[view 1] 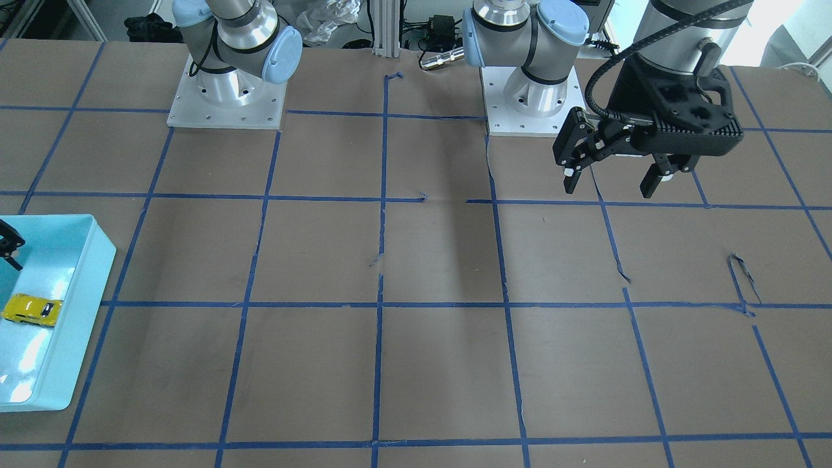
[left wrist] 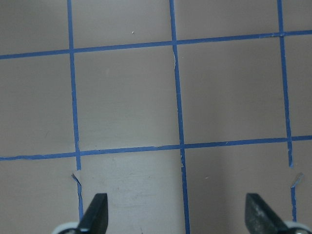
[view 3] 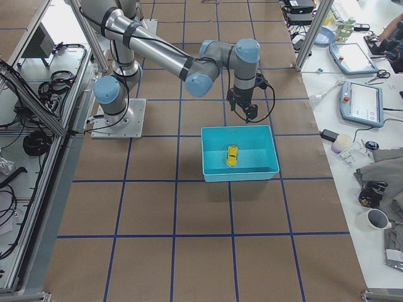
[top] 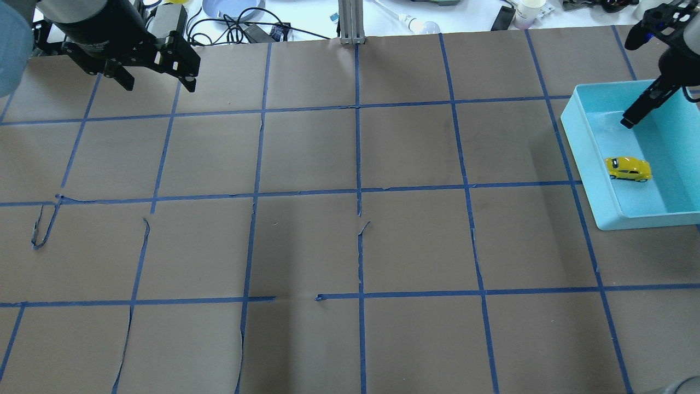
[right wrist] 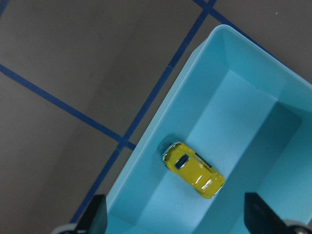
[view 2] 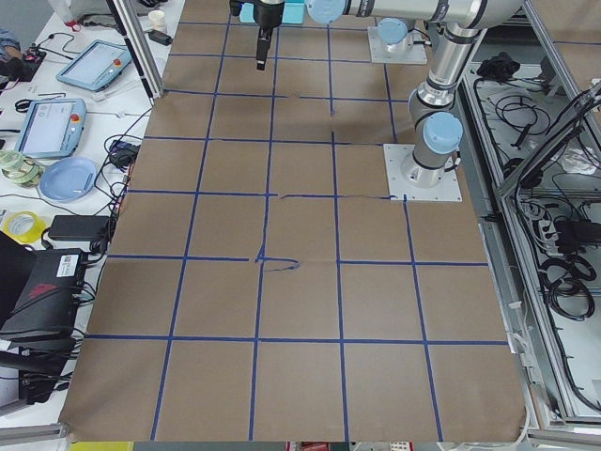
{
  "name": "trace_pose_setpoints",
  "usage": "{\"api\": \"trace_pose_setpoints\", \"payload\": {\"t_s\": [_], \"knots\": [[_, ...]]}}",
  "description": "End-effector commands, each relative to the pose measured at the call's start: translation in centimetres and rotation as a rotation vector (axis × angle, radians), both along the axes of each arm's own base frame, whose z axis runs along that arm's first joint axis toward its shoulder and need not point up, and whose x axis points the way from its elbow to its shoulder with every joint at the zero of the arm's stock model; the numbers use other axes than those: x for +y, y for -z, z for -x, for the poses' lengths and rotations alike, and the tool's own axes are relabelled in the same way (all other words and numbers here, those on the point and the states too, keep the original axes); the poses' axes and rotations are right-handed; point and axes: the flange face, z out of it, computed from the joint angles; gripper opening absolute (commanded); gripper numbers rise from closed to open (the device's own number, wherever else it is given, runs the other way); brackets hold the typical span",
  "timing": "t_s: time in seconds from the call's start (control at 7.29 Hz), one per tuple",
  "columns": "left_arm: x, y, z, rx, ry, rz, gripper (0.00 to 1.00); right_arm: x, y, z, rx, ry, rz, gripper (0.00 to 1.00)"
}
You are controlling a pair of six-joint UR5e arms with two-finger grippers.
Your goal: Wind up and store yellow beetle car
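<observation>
The yellow beetle car (top: 628,168) lies on its wheels inside a light blue bin (top: 579,148) at the table's right end. It also shows in the front view (view 1: 31,309), the right side view (view 3: 232,155) and the right wrist view (right wrist: 194,169). My right gripper (right wrist: 178,214) is open and empty, above the bin (right wrist: 161,141) and apart from the car. My left gripper (top: 159,82) is open and empty, hovering over bare table at the far left, and the front view (view 1: 611,182) shows it too.
Brown paper with a blue tape grid covers the table. The arm bases (view 1: 227,97) (view 1: 533,97) stand at the robot's edge. An aluminium post (top: 353,22), cables and a plate (top: 232,6) sit beyond the far edge.
</observation>
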Motion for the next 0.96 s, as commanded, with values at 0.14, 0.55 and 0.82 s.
{"api": "trace_pose_setpoints", "payload": {"t_s": [0.14,0.55,0.82], "knots": [[0.0,0.0,-0.1,0.0,-0.001,0.001,1.0,1.5,-5.3,-10.8,-0.05,0.455,0.024,1.0],[-0.1,-0.1,-0.6,0.0,-0.01,0.002,1.0,4.0,-6.6,-21.2,-0.08,0.749,0.035,1.0],[-0.5,-0.1,-2.3,0.002,-0.041,0.004,1.0,7.0,-9.1,-21.8,-0.1,0.761,0.004,1.0]]}}
